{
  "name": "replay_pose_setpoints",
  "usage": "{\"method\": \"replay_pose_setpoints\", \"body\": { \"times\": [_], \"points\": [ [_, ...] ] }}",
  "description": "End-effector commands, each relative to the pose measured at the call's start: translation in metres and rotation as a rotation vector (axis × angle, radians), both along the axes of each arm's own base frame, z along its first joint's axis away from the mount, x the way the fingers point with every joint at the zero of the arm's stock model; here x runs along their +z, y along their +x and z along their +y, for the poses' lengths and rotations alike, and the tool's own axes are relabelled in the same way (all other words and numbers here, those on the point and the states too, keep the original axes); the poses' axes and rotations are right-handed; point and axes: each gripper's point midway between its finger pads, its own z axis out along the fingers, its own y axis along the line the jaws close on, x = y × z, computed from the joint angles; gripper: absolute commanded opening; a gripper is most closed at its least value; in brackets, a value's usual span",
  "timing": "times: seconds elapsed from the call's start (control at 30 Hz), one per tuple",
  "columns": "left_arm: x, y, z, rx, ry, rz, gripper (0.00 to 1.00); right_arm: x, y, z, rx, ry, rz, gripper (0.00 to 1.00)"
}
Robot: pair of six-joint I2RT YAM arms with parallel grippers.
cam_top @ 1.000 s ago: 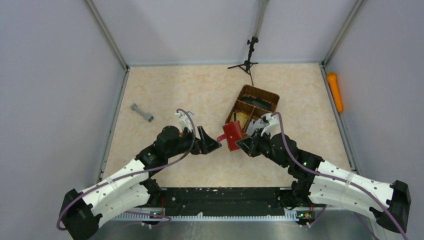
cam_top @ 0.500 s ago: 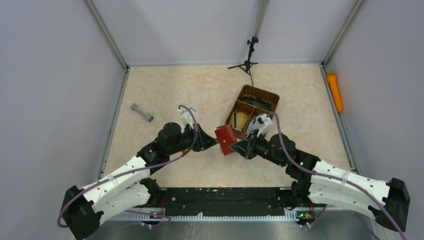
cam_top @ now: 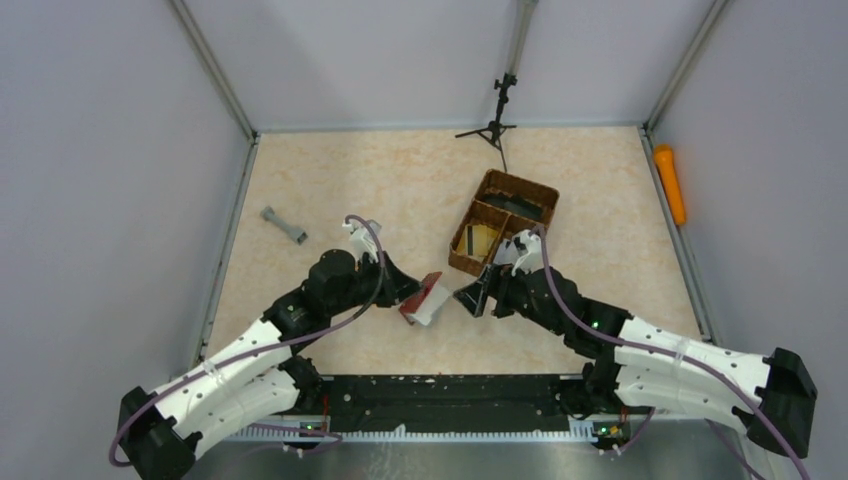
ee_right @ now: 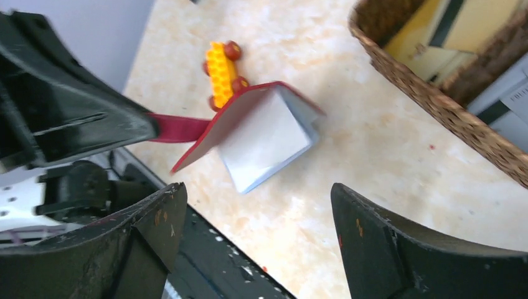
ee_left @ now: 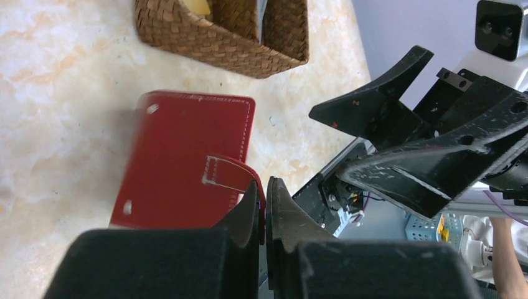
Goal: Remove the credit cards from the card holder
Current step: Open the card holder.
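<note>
The dark red card holder (cam_top: 422,298) hangs tilted well above the table between the two arms. My left gripper (ee_left: 263,187) is shut on its small side tab (ee_left: 225,174). In the right wrist view the card holder (ee_right: 240,115) gapes open and shows its pale lining (ee_right: 264,140); no card shows inside it. My right gripper (ee_right: 256,199) stands open just right of the holder, apart from it. Flat tan and grey pieces that look like credit cards (ee_right: 439,40) lie in the wicker basket.
The brown wicker divided basket (cam_top: 503,220) stands behind the right gripper. A yellow toy block (ee_right: 221,75) lies on the table beyond the holder. A grey bar (cam_top: 283,224) lies at the left, an orange cylinder (cam_top: 669,183) by the right wall, and a black tripod (cam_top: 497,120) at the back.
My left gripper has shut on the holder's tab and my right gripper has let go and opened. The holder has moved left and toward the near edge, falling open.
</note>
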Motion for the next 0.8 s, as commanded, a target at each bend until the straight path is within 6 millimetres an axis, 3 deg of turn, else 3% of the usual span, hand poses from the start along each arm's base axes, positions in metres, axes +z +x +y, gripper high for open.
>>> {"method": "replay_pose_setpoints", "body": {
  "times": [0.0,0.27,0.4,0.6,0.77],
  "points": [
    [0.013,-0.002,-0.007,-0.047,-0.016,-0.019,0.00,-0.016,0.007,-0.007,-0.059,-0.089,0.022,0.87],
    [0.002,-0.004,-0.017,-0.101,-0.011,0.013,0.00,-0.032,0.002,0.009,0.017,-0.130,0.058,0.91],
    [0.007,-0.005,-0.019,-0.113,-0.015,0.009,0.00,-0.038,0.003,0.008,0.008,-0.140,0.068,0.90],
    [0.047,-0.011,-0.021,-0.136,-0.092,-0.045,0.00,-0.038,0.006,-0.008,-0.071,-0.068,0.049,0.90],
    [0.081,-0.012,-0.015,-0.098,-0.142,-0.066,0.00,-0.013,-0.002,-0.011,-0.063,0.127,-0.003,0.99]
  ]
}}
